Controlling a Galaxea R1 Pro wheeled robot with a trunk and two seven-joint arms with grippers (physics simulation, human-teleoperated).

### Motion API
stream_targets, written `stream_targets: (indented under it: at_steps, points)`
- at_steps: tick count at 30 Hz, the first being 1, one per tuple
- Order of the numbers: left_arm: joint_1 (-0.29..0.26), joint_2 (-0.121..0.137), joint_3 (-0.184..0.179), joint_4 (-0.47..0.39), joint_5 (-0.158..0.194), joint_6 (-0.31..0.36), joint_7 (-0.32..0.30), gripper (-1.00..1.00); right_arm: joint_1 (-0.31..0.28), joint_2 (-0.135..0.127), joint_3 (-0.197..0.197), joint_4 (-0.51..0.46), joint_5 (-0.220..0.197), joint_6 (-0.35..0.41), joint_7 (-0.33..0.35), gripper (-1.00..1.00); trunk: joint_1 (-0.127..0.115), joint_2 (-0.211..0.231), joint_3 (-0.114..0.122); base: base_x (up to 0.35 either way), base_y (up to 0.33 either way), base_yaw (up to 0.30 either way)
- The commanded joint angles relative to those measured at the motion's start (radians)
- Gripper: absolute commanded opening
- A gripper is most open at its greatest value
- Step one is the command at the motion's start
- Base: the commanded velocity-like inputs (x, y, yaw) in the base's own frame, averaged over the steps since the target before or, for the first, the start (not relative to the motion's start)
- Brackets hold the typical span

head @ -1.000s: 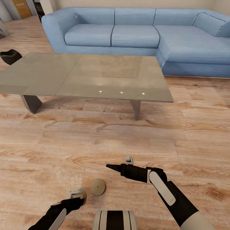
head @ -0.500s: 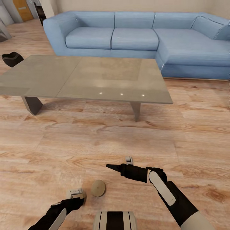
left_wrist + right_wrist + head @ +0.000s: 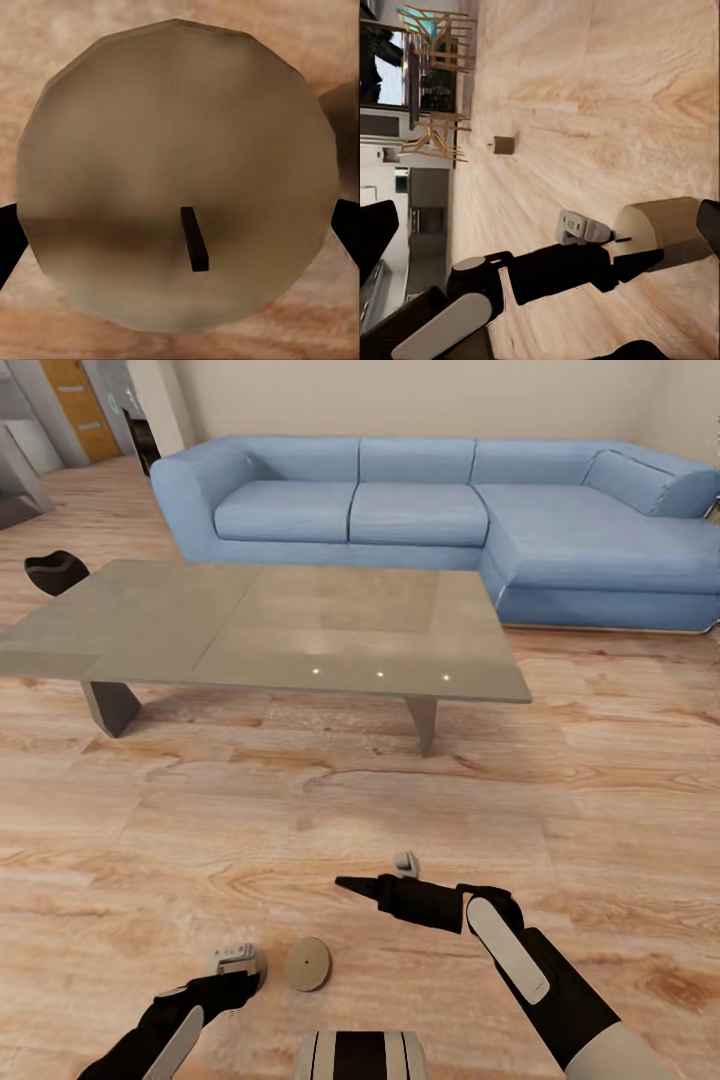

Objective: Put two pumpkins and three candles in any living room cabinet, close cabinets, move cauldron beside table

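Left hand (image 3: 240, 967) low over the floor, fingers either side of a candle (image 3: 176, 176), seemingly clamped for carrying; second candle (image 3: 308, 963) beside; right hand (image 3: 372, 875) idle, grip unclear.

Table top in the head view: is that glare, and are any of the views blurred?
Head view: three small white highlights and a soft sheen on the table, otherwise sharp. Left wrist view: the candle is very close, its edges soft. Right wrist view: the distant furniture looks slightly soft.

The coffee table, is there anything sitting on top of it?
No, the coffee table has a bare glossy grey top with just three small light spots reflected on it.
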Motion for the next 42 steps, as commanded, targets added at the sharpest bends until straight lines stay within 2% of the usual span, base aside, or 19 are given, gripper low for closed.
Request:
stream_targets:
  at_steps: [1, 4, 6, 9, 11, 16, 17, 18, 20, 25, 42]
  points:
    - [0.0, 0.003, -0.003, -0.008, 0.012, 0.006, 0.01, -1.0, -0.001, -0.001, 0.001, 0.003, -0.003, 0.002, -0.013, 1.0, -0.001, 0.0, 0.003, 0.0, 0.0, 0.0]
    - [0.0, 0.04, 0.0, -0.072, 0.026, 0.086, 0.009, -1.0, -0.001, -0.001, -0.003, 0.031, -0.005, 0.002, -0.043, 1.0, -0.002, 0.001, 0.015, 0.0, 0.0, 0.0]
    - [0.001, 0.061, 0.017, -0.15, 0.029, 0.194, 0.008, -1.0, -0.001, 0.0, -0.004, 0.039, -0.006, 0.002, -0.048, 1.0, -0.003, 0.001, 0.023, 0.0, 0.0, 0.0]
    - [0.003, 0.074, 0.102, -0.235, 0.031, 0.307, 0.008, -1.0, -0.001, 0.001, -0.005, 0.043, -0.006, 0.002, -0.05, 1.0, -0.004, 0.002, 0.034, 0.0, 0.0, 0.0]
    - [0.006, 0.077, 0.183, -0.275, 0.031, 0.384, 0.008, -1.0, -0.001, 0.0, -0.005, 0.049, -0.007, 0.002, -0.05, 1.0, -0.005, 0.002, 0.042, 0.0, 0.0, 0.0]
    - [0.007, 0.079, 0.286, -0.311, 0.031, 0.501, 0.008, -1.0, -0.001, 0.001, -0.007, 0.067, -0.014, 0.004, -0.05, 1.0, -0.007, 0.004, 0.061, 0.0, 0.0, 0.0]
    - [0.007, 0.08, 0.292, -0.317, 0.031, 0.51, 0.008, -1.0, -0.001, 0.001, -0.007, 0.068, -0.014, 0.004, -0.05, 1.0, -0.008, 0.004, 0.065, 0.0, 0.0, 0.0]
    - [0.007, 0.08, 0.318, -0.338, 0.031, 0.549, 0.008, -1.0, -0.001, 0.001, -0.008, 0.069, -0.015, 0.004, -0.05, 1.0, -0.008, 0.004, 0.069, 0.0, 0.0, 0.0]
    - [0.009, 0.08, 0.343, -0.356, 0.031, 0.568, 0.008, -1.0, -0.001, 0.001, -0.008, 0.071, -0.015, 0.003, -0.05, 1.0, -0.009, 0.004, 0.077, 0.0, 0.0, 0.0]
    - [0.01, 0.08, 0.367, -0.372, 0.033, 0.582, 0.009, -1.0, -0.001, 0.001, -0.008, 0.084, -0.015, 0.003, -0.05, 1.0, -0.011, 0.006, 0.096, 0.0, 0.0, 0.0]
    - [0.012, 0.073, 0.367, -0.374, 0.037, 0.584, 0.01, -1.0, -0.001, 0.002, -0.009, 0.121, -0.017, 0.002, -0.05, 1.0, -0.019, 0.01, 0.162, 0.0, 0.0, 0.0]
